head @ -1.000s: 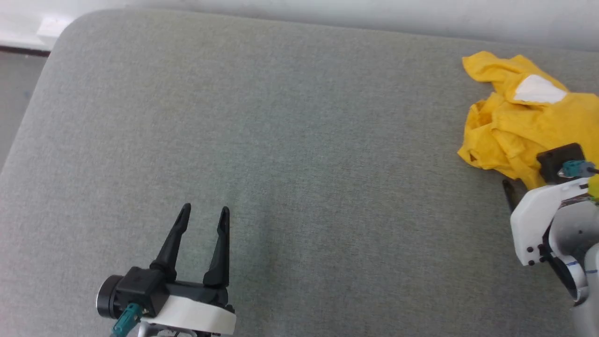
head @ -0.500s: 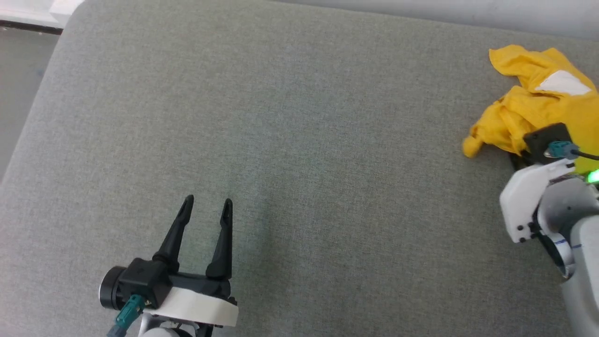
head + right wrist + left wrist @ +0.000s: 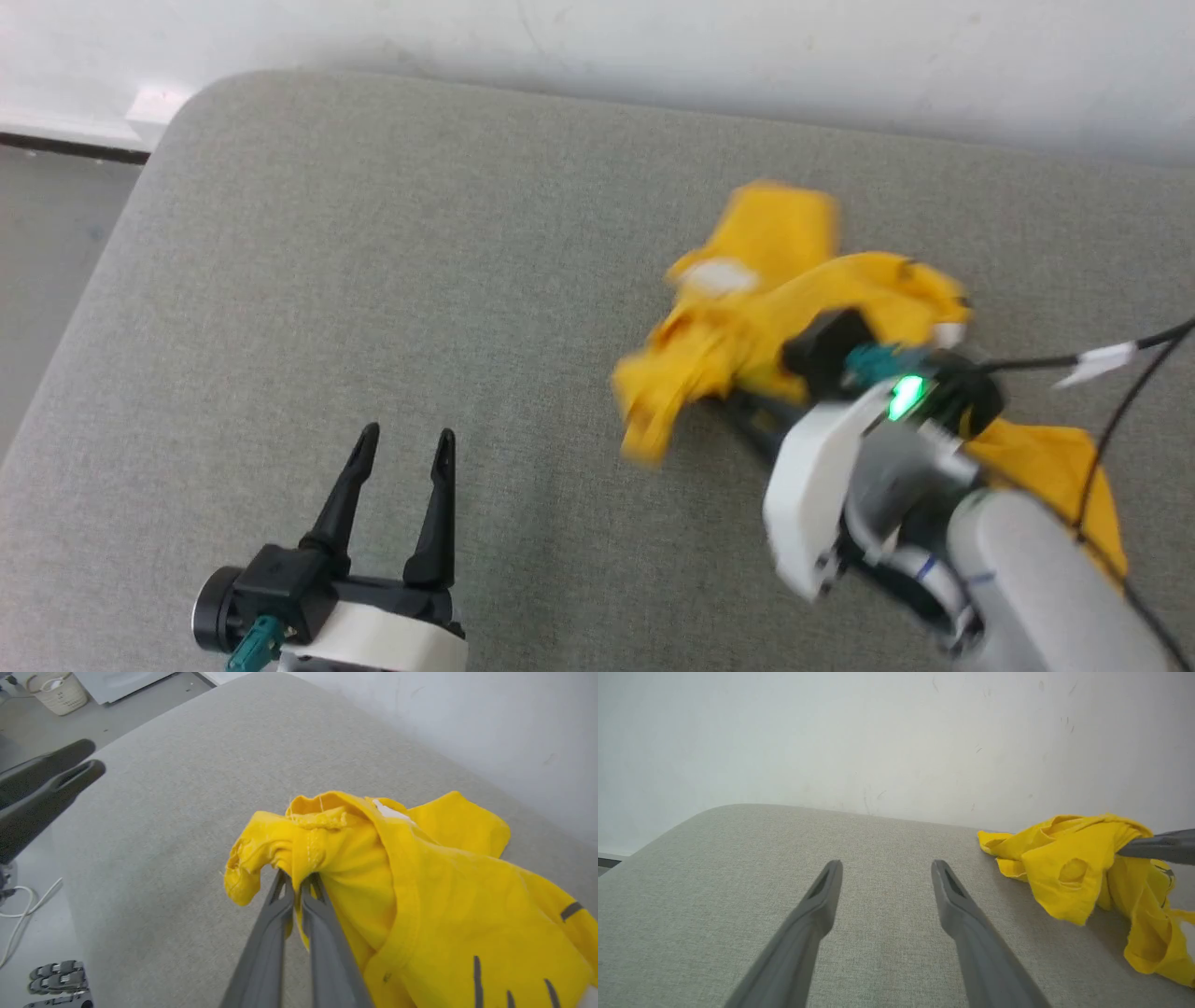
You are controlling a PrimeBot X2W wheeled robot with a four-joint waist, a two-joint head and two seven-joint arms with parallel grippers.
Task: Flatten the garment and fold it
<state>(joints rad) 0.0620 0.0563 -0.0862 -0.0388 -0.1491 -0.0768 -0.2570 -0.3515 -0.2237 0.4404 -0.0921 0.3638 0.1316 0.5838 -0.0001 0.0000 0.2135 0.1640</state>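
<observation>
The garment (image 3: 775, 299) is a crumpled yellow T-shirt with a white patch, lying bunched right of centre on the grey padded surface (image 3: 373, 233). My right gripper (image 3: 299, 877) is shut on a fold of its edge, and the cloth (image 3: 420, 896) drapes over and to the right of the fingers. Black line marks show on the fabric low in the right wrist view. My left gripper (image 3: 408, 439) hovers open near the front left, well apart from the shirt. In the left wrist view the garment (image 3: 1069, 858) lies to the right of the open left gripper (image 3: 886, 868).
A white wall (image 3: 653, 47) runs behind the padded surface. The surface's rounded left edge (image 3: 112, 280) drops to a grey floor. On the floor stand a pale basket (image 3: 56, 690) and a white cable (image 3: 23, 905). A black cable (image 3: 1120, 373) trails off my right wrist.
My right gripper has shut on the garment's edge and pulled it left, from the far right toward the middle. The head camera has shifted too. The left gripper stays open in place.
</observation>
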